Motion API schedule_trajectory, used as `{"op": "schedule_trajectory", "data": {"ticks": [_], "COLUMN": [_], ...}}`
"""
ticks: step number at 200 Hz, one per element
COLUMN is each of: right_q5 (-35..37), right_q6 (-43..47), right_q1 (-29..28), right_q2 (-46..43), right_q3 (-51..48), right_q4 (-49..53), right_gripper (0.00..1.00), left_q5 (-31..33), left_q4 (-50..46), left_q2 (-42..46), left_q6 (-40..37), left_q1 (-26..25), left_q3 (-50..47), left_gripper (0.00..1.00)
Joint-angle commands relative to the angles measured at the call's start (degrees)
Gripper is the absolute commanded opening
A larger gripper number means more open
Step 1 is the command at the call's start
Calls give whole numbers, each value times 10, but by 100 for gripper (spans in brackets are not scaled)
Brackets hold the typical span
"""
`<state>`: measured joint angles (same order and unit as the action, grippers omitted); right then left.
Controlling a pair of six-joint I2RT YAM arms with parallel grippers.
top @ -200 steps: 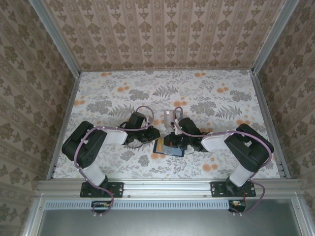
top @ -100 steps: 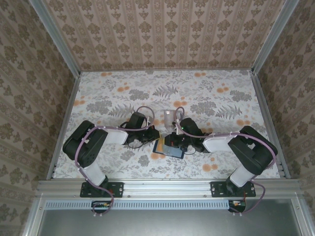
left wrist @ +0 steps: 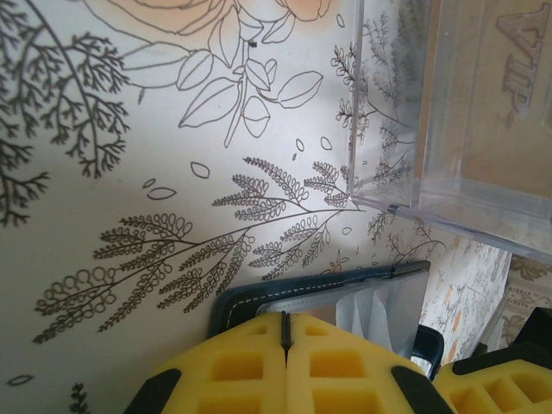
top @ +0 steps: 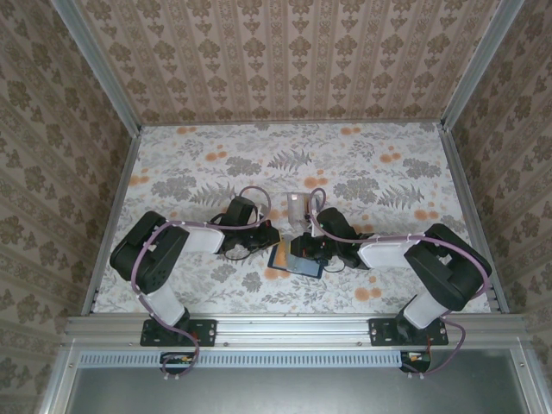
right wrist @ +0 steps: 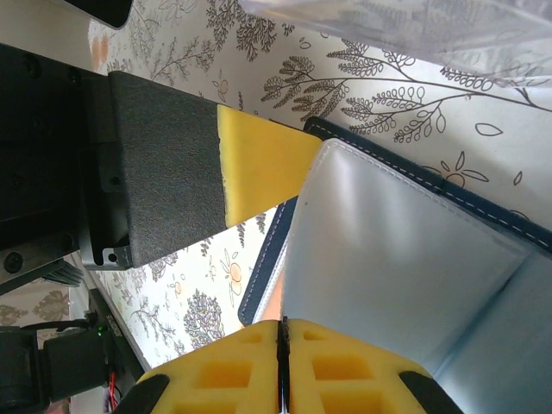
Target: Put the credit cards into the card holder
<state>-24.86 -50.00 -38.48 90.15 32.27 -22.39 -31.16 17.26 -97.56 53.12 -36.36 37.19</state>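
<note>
Yellow foam pads of the left claw (top: 269, 239) (left wrist: 285, 332) are pressed fully together, clenched, at the navy stitched edge of the card holder (left wrist: 259, 297) (top: 296, 260). Whether that edge is pinched between them cannot be told. The card holder is laid open on the floral bench (top: 216, 155), between the two claws and near the front centre. Just behind it a clear slotted rack (top: 299, 205) is stood, and an orange-tan credit card (left wrist: 483, 86) embossed "VIP" is held upright inside it. To the right, the right claw (top: 299, 249) (right wrist: 280, 341) is slightly open at the holder's pale inner flap (right wrist: 405, 259), which is raised off the navy cover.
</note>
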Motion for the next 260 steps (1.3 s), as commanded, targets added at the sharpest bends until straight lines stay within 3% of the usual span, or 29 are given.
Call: {"op": "schedule_trajectory", "data": {"ticks": [1,50,96,168,260], "right_q5": [9,5,-8,-17,-20], "right_q6": [-7,-10,-11,-9,-9], "right_q1": [4,6,7,7,7], "right_q2": [-4,-1,13,13,8], "right_q3": [-3,-4,1,1,-6], "right_q4": [11,5,-5,-16,-29], "right_gripper": [11,4,1,0,0], "left_q5": [-1,-1,6,2,-4], "left_q4": [-1,11,-22,-19,0], "left_q2": [-9,15,55,26,0], "left_q6": [-10,-1,-8,10,28], "left_q1": [-1,5,5,-2,-6], "left_q3": [4,-4,7,19,25], "left_gripper": [0,0,7,20,21]}}
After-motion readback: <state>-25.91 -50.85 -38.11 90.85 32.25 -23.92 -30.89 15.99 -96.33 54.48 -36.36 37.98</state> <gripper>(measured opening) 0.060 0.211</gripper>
